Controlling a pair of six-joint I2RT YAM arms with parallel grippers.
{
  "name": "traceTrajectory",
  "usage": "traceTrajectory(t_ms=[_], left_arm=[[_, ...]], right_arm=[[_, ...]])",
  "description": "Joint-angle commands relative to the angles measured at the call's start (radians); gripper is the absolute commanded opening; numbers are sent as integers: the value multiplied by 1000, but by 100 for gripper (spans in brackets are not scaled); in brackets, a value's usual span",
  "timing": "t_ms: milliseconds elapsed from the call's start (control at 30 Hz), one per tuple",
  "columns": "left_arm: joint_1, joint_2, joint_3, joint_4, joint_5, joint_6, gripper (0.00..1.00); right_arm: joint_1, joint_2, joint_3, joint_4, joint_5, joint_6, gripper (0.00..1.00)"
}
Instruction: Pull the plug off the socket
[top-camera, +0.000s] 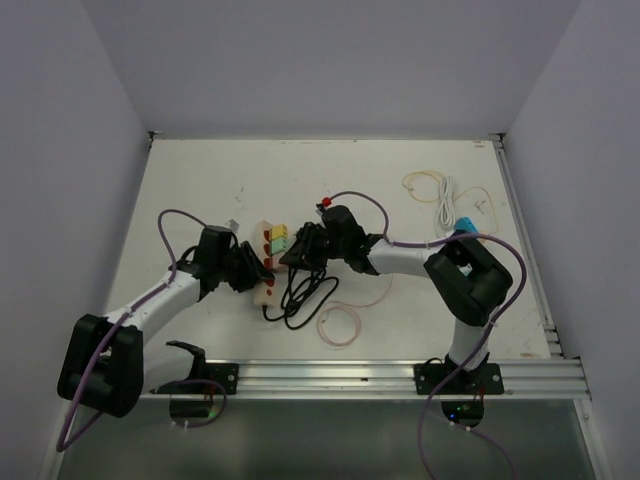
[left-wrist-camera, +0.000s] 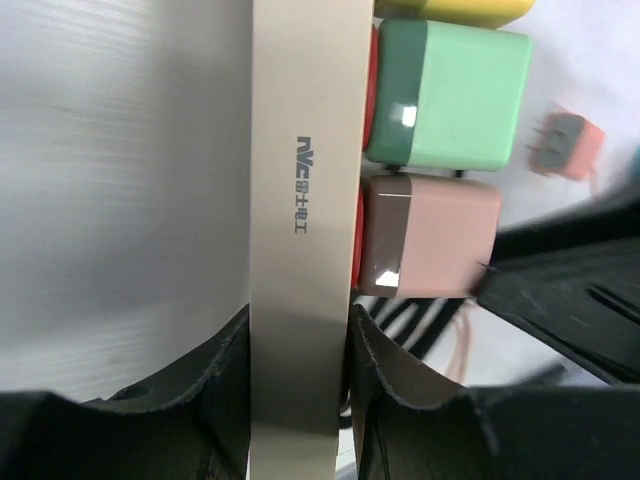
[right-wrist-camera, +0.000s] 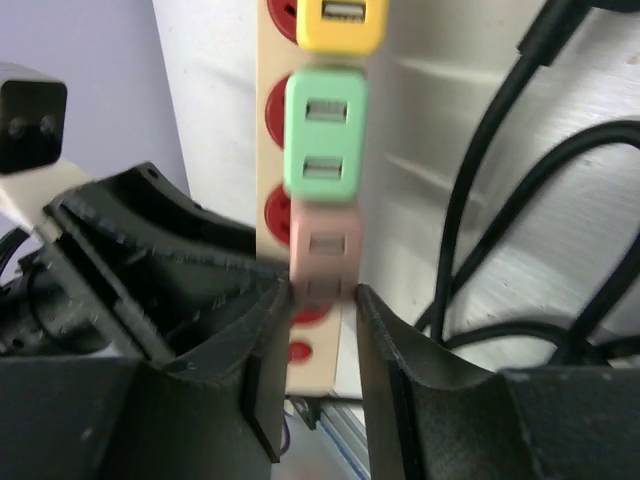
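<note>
A cream power strip (top-camera: 262, 285) with red sockets lies mid-table, carrying a yellow plug (right-wrist-camera: 340, 22), a green plug (right-wrist-camera: 324, 130) and a pink plug (right-wrist-camera: 323, 250) in a row. My left gripper (left-wrist-camera: 298, 330) is shut across the strip's (left-wrist-camera: 300, 200) narrow body near its end. My right gripper (right-wrist-camera: 322, 295) is closing on the pink plug (left-wrist-camera: 430, 240), one finger on each side. The pink plug's base still sits against the strip's face beside the green plug (left-wrist-camera: 455, 95). In the top view both grippers (top-camera: 250, 275) (top-camera: 292, 252) meet at the strip.
Black cable (top-camera: 300, 295) coils just beside the strip, with a thin pink loop (top-camera: 338, 325) nearer the front rail (top-camera: 400, 375). A white cord and beige coil (top-camera: 445, 200) lie at the back right. A small loose pink plug (left-wrist-camera: 565, 145) lies beyond the strip.
</note>
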Motion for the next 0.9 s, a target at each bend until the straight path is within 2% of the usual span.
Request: traceTrajectory(t_ms=[0,167,367,433,467,533,633,667,733,867], left_arm=[[82,33,-46,-182,-554,-13,0],[82,33,-51,-172,-549,-13,0],[82,-10,-68,-109,-424,18,0],[80,-31,-74,-58,-343,45,0],[80,-54,-75,-47,-318,51,0],[80,-89,-78,2,-230,80,0],[80,-121,-81,52,-138,93,0],[80,-137,-84,62,-124,93,0],[80,-149,-88,85,-81,94,0],[80,-163,-98,128,-32,96,0]], right_arm=[[-72,-136,-22,-132,-10,-45,0],[-95,-148,-36,-134,-1,-61,0],[-83,-119,-41,-43,-63,-64,1],[-63,-104,-21,-43,-70,-89,9],[-55,-96,0,-43,-70,-95,20],[-35,-68,26,-28,-80,-95,34],[-11,-30,51,5,-83,-88,48],[-5,-19,71,14,-80,-88,59],[14,17,105,15,-80,-84,70],[40,74,139,52,-70,-61,82]])
